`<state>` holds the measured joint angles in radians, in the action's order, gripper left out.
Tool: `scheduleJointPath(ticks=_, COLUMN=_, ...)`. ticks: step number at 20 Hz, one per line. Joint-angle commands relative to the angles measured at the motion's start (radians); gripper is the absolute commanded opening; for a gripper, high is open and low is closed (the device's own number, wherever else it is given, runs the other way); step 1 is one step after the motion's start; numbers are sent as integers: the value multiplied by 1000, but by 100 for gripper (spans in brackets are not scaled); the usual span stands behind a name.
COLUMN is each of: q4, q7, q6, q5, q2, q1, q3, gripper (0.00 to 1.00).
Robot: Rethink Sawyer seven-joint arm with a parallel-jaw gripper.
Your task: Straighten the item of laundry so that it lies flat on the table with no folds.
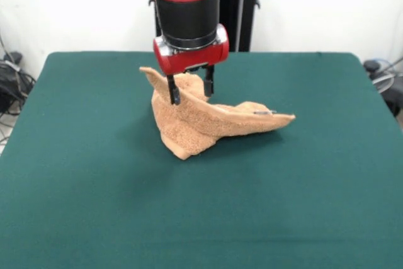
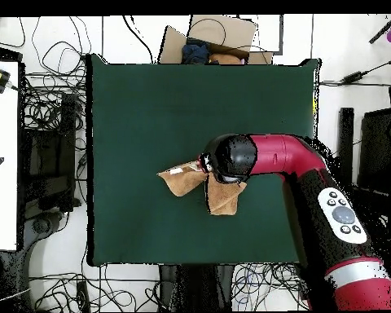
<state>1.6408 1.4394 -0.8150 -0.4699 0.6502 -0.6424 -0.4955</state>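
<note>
The orange-tan towel (image 1: pixel 201 124) lies crumpled near the middle of the green table (image 1: pixel 94 206). One fold stands up, with a corner raised to the left, and a flap with a small tag stretches right. My gripper (image 1: pixel 190 87) is right over the raised fold. Its two dark fingers (image 1: pixel 173 90) stand apart, one on each side of the fold, so it looks open. In the overhead view the towel (image 2: pixel 182 181) shows as two flaps on the table (image 2: pixel 150 106), partly hidden under the arm's wrist (image 2: pixel 230 157), which also hides the fingers.
Green cloth surrounds the towel on all sides. Cables and equipment (image 2: pixel 52 147) lie on the floor beside the table, a cardboard box (image 2: pixel 215 41) stands past its far edge, and a white bench (image 2: pixel 2 155) stands at one side.
</note>
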Motion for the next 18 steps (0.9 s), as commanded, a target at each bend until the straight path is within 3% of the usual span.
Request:
scheduleJointPath(ticks=1, q4=-16, q7=-113, q6=-49, q5=1, q2=7, q1=16, q3=-78, gripper=100)
scheduleJointPath(ticks=6, q4=-37, q7=-140, q6=-57, q5=-4, q2=-13, q1=6, q3=-89, gripper=100)
scheduleJointPath(ticks=13, q4=12, q7=-186, q6=25, q5=-73, q2=-90, q1=-30, q3=-97, gripper=100)
scheduleJointPath(ticks=18, q4=48, q7=-146, q6=87, q5=-120, q2=-108, q1=-45, q3=-69, gripper=100)
